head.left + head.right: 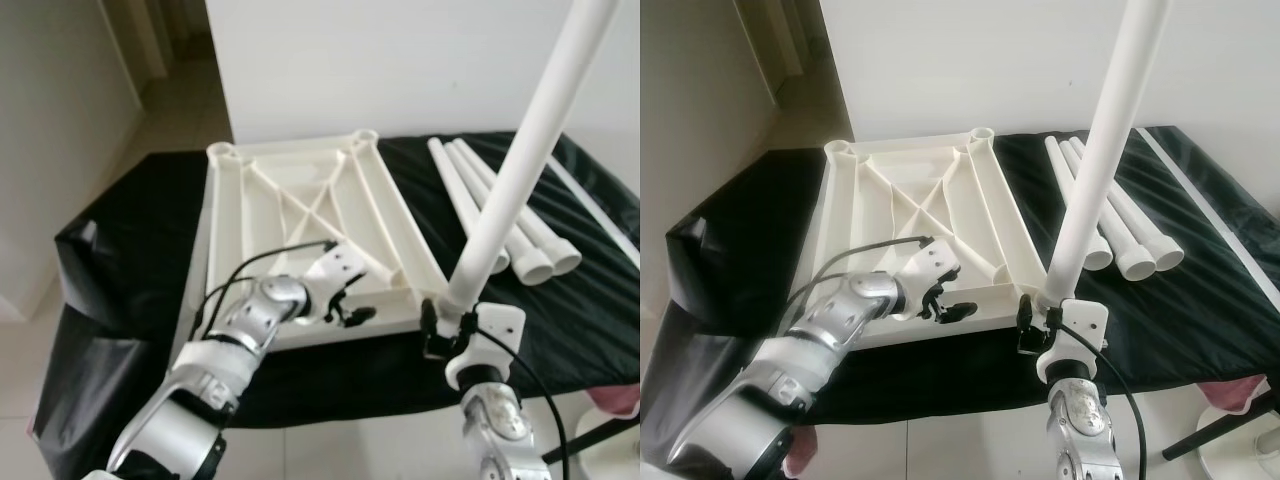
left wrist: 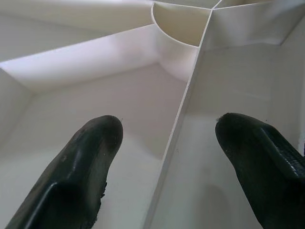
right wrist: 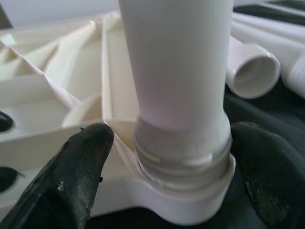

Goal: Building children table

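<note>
Right pincer [image 1: 445,322], lower centre-right of frame, fingers spread either side of a white leg [image 1: 520,170] at its threaded base, not clamping it. The leg stands tilted in the near corner socket of the upturned tabletop [image 1: 300,215], mid-frame on the black-draped worktop [image 1: 130,230]. Left pincer [image 1: 350,312], released, straddles an inner rib. Spare legs [image 1: 510,225] lie upper right. Leg-fitting in hand; thread appears partly exposed, so next calls for regripping and turning home.

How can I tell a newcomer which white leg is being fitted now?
Find the white tabletop lying upside down on the black cloth. At its near right corner one leg stands up in the socket, with the right hand around its base. The other legs lie flat on the cloth.
</note>
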Robot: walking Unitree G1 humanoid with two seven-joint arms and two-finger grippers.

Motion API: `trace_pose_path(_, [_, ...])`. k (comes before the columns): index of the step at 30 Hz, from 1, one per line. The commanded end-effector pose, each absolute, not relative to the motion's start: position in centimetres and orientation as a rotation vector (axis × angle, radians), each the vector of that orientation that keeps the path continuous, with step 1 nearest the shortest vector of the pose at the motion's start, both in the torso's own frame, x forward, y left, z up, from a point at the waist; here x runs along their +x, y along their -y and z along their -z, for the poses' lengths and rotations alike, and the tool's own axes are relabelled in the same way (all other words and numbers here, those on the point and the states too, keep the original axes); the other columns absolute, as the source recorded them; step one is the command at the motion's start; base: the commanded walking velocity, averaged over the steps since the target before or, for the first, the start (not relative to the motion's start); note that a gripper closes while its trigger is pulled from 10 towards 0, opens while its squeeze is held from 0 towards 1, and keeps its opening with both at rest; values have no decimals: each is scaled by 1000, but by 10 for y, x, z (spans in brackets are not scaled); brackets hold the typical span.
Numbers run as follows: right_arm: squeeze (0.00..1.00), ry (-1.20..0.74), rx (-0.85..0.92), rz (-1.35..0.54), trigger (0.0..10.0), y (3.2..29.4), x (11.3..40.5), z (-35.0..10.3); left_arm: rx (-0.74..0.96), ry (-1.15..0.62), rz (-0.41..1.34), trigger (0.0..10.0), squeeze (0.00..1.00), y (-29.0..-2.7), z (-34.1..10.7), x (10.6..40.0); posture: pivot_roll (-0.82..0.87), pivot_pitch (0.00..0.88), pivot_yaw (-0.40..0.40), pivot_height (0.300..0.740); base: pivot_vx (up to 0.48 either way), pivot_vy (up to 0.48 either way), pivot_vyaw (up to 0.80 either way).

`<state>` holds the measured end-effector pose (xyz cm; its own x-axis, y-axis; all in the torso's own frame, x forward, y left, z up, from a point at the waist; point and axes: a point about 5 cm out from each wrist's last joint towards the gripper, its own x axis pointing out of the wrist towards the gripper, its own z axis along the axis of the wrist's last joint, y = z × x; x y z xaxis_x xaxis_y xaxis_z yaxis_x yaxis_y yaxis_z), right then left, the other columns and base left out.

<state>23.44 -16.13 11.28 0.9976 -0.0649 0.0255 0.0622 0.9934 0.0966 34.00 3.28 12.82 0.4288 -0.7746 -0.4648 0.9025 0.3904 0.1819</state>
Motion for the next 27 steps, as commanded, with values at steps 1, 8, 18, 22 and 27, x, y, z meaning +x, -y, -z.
trace_pose_path(1, [0, 65, 112, 7, 10000, 154, 232, -119, 475, -361, 906, 10000, 0, -42, -120, 349, -34, 0, 43, 740, 0, 0, 0])
trace_pose_path(8, [0, 34, 95, 3, 10000, 162, 219, -115, 448, -408, 773, 10000, 0, -56, -118, 361, -34, 0, 40, 740, 0, 0, 0])
trace_pose_path(18, [0, 39, 96, 16, 10000, 168, 216, -117, 391, -401, 534, 0, 0, -90, -128, 379, -36, 0, 44, 740, 0, 0, 0])
trace_pose_path(22, [0, 39, 99, 12, 10000, 166, 217, -117, 414, -404, 516, 0, 0, -96, -128, 381, -35, 0, 43, 740, 0, 0, 0])
trace_pose_path(27, [0, 36, 103, 11, 10000, 166, 217, -117, 418, -411, 523, 0, 0, -98, -127, 381, -36, 0, 43, 740, 0, 0, 0])
